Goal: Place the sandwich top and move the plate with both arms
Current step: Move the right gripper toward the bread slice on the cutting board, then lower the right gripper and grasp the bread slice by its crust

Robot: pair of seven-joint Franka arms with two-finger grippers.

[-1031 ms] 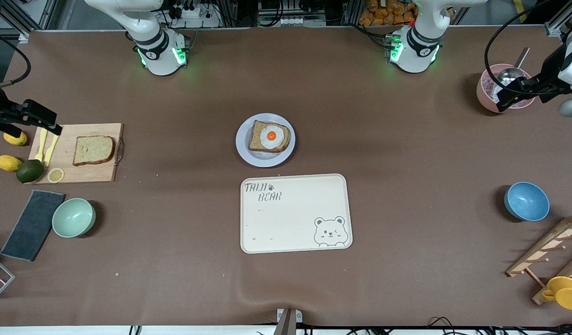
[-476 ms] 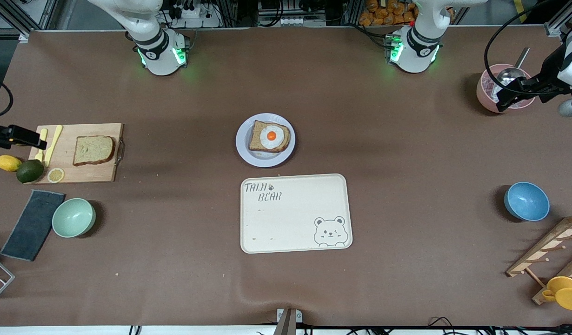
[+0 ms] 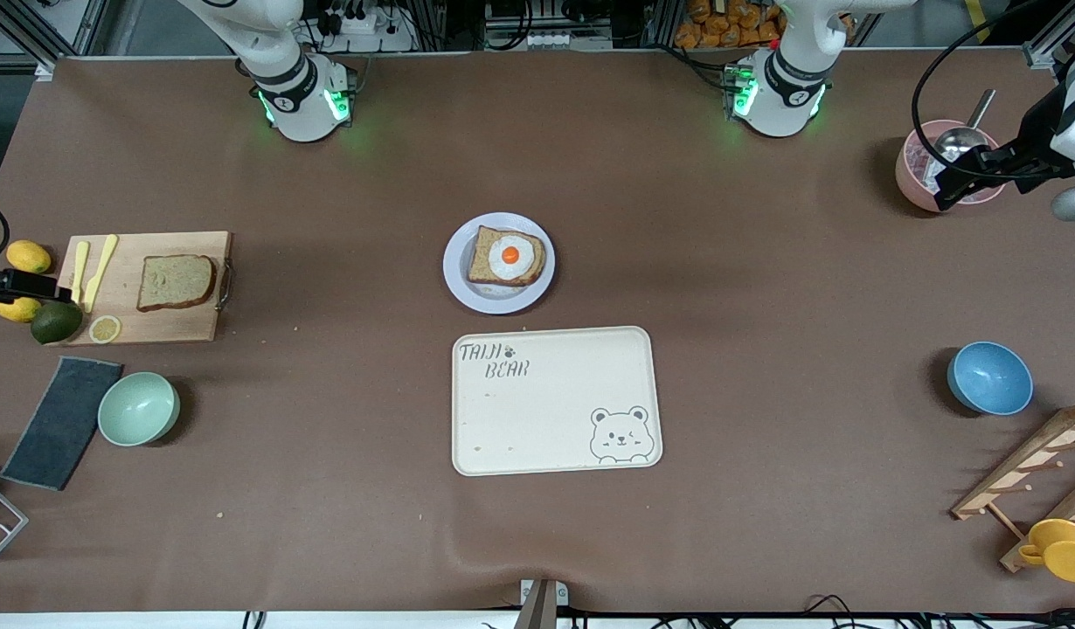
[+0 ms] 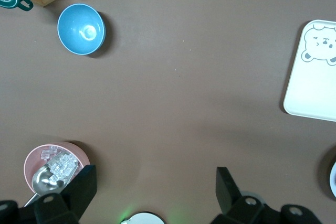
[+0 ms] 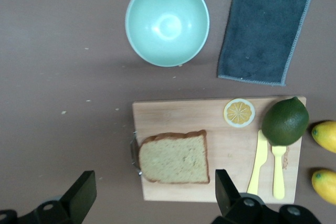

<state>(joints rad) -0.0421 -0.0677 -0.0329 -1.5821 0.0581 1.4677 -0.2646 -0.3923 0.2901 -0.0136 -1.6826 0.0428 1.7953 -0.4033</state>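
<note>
The sandwich top (image 3: 176,281), a plain brown-crusted slice, lies on a wooden cutting board (image 3: 157,328) at the right arm's end of the table. It also shows in the right wrist view as sandwich top (image 5: 175,157). My right gripper (image 3: 39,286) hangs open over the lemons beside the board, and right gripper (image 5: 155,195) holds nothing. The plate (image 3: 455,267) sits mid-table with an egg-topped bread slice (image 3: 507,257) on it. My left gripper (image 3: 955,179) is open and empty over a pink bowl; the left wrist view shows left gripper (image 4: 155,190) above bare table.
A cream bear tray (image 3: 555,400) lies just nearer the front camera than the plate. Lemons (image 3: 28,256), an avocado (image 3: 56,321), a mint bowl (image 3: 139,408) and a grey cloth (image 3: 61,421) surround the board. A pink bowl (image 3: 913,179), blue bowl (image 3: 989,377) and wooden rack (image 3: 1036,472) are at the left arm's end.
My right gripper has drifted from over the board's utensil end out toward the lemons and the table's edge. The left gripper has barely moved.
</note>
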